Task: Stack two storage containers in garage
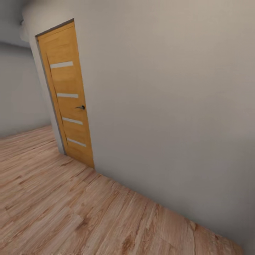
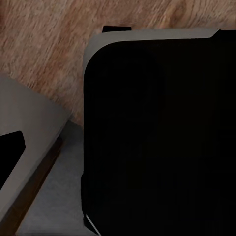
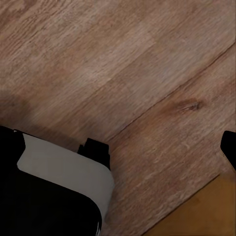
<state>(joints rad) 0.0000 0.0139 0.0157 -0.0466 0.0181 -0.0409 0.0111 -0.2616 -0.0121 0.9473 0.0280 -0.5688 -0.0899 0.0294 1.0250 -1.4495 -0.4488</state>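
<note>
Light wood plank flooring (image 1: 53, 198) runs up to a plain grey-white wall (image 1: 170, 106), head camera tilted. Closed orange-wood door (image 1: 67, 95) set in that wall: four pale horizontal strips, dark lever handle (image 1: 81, 107). Left wrist camera: black and grey robot body panels (image 2: 157, 137) over the same planks (image 2: 49, 39); jaw state cannot be told. Right wrist camera: plank floor (image 3: 123, 73) with a knot in the grain, rounded grey-and-black robot housing (image 3: 59, 187), an orange-brown patch (image 3: 201, 211) at one corner, too little of it to identify; jaw state cannot be told. Storage containers' whereabouts cannot be told from these views.
</note>
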